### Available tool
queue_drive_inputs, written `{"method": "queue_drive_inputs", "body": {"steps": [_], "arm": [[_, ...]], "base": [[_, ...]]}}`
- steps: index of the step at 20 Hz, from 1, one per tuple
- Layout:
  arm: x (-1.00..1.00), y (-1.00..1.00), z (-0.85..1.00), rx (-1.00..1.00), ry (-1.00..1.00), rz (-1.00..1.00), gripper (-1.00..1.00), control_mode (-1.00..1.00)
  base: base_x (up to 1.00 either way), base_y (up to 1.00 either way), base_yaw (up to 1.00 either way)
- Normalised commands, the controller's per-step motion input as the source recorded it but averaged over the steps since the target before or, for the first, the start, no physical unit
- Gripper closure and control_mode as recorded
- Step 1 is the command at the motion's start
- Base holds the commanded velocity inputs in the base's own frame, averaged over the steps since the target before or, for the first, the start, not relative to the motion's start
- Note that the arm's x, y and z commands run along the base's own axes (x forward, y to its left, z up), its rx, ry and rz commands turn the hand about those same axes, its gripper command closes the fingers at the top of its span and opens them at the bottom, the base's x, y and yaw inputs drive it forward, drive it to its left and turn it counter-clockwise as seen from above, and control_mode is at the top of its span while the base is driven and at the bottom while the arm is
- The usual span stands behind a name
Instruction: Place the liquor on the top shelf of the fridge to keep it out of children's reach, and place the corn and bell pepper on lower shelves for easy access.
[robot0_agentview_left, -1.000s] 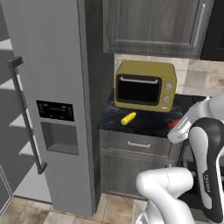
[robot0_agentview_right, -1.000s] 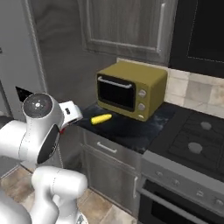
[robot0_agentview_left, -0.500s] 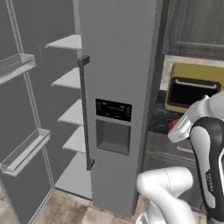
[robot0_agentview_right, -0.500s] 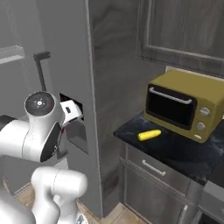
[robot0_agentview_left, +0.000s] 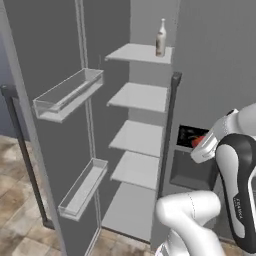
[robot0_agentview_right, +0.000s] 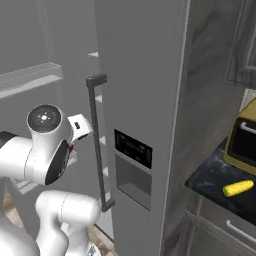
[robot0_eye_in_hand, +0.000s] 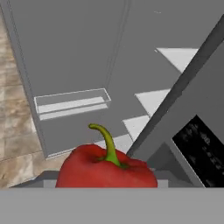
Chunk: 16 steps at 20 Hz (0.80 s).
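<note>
My gripper (robot0_agentview_left: 199, 143) sits in front of the black dispenser panel (robot0_agentview_left: 189, 137) of the fridge (robot0_agentview_right: 145, 75), with the pepper (robot0_eye_in_hand: 106, 169) right at its tip; in the hand view the pepper fills the space just ahead of my camera, where my fingertips rise, and they show on either side of it; the jaws stand partway apart and I take them to be clamped on the pepper, a sliver of red showing at my hand (robot0_agentview_right: 73, 148) in the right base view too. The pepper's green stem (robot0_eye_in_hand: 106, 143) points up and away from me in the hand view, curling over at its end; the body is squat, so its long axis is hard to call. The liquor (robot0_agentview_left: 160, 38) stands upright on the top shelf (robot0_agentview_left: 140, 53), neck up, near that shelf's right edge, well above my gripper. The corn (robot0_agentview_right: 238, 188) lies flat on the dark counter (robot0_agentview_right: 212, 185) just beside the yellow oven (robot0_agentview_right: 242, 141), well apart from my gripper, its long axis running left to right and slightly up in the right base view. The lower shelves (robot0_agentview_left: 140, 96) are bare and white; the door bins (robot0_agentview_left: 67, 93) hang on the open door.
</note>
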Motion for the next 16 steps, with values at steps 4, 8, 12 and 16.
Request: {"method": "queue_drive_inputs", "body": {"steps": [4, 8, 12, 16], "arm": [[0.0, 0.0, 0.0, 0.0, 0.0, 0.0, 1.0, 1.0], [0.0, 0.0, 0.0, 0.0, 0.0, 0.0, 1.0, 1.0], [0.0, 0.0, 0.0, 0.0, 0.0, 0.0, 1.0, 1.0], [0.0, 0.0, 0.0, 0.0, 0.0, 0.0, 1.0, 1.0]], "base": [[0.38, 0.8, -0.07], [0.31, 0.46, -0.21], [0.26, 0.08, -0.32], [0.25, 0.0, -0.3]]}}
